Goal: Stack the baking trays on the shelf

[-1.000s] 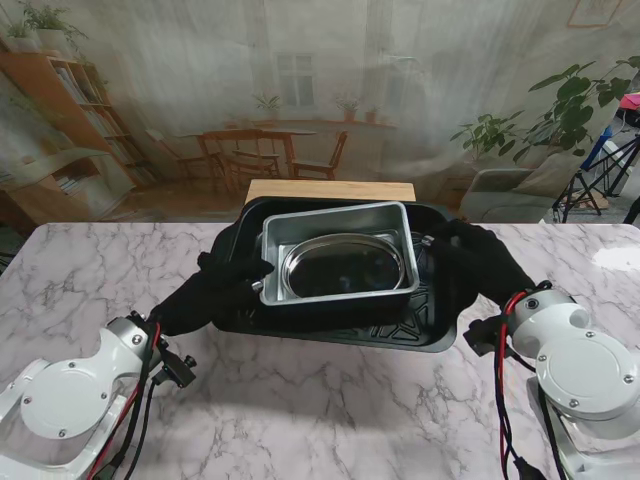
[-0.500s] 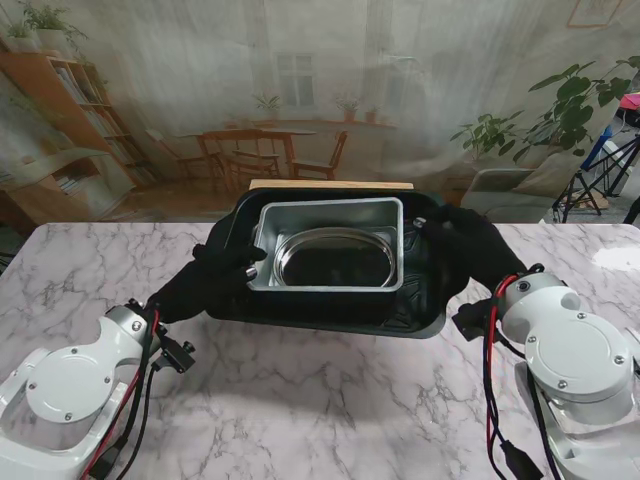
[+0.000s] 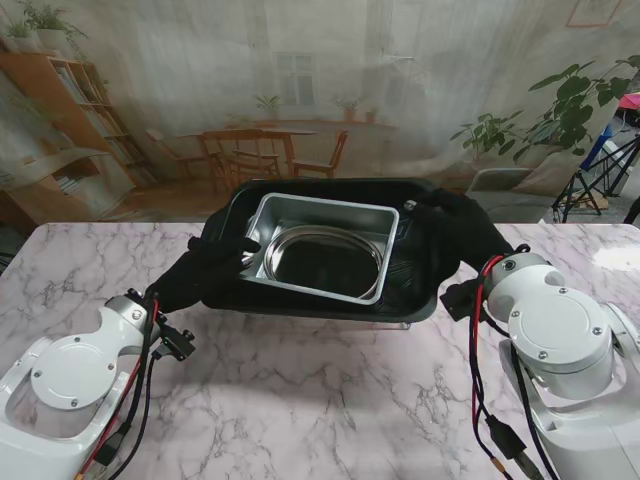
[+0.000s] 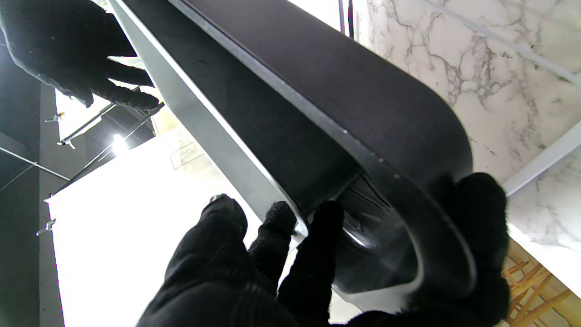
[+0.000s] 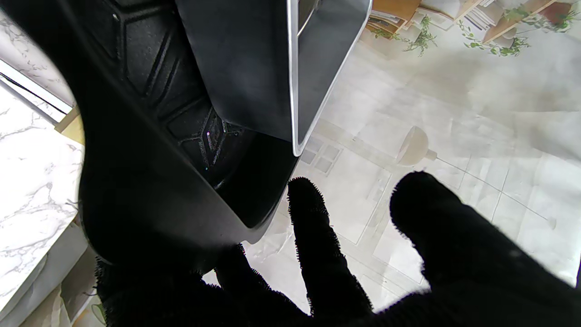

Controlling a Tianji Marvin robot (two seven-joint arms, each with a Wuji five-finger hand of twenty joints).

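A: Where is the black tray (image 3: 420, 290) held?

B: Lifted clear of the bench (image 3: 320, 400), clamped between the left robot hand (image 3: 215, 268) and right robot hand (image 3: 450, 225), silver tray (image 3: 322, 247) nested inside.

A: What is advised?

B: Both ends should be kept level, lest the silver tray slide.

The desk (image 3: 300, 400) has a white marble top with grey veins. Behind it hangs a printed backdrop (image 3: 330, 90) that shows a pale room with a window (image 3: 295, 78), a wooden dining table with chairs (image 3: 265, 150), and a bookshelf (image 3: 60, 130) on the left. At the right side there is a leafy green plant (image 3: 545, 115) and a black tripod (image 3: 600, 175). The light is soft and even.
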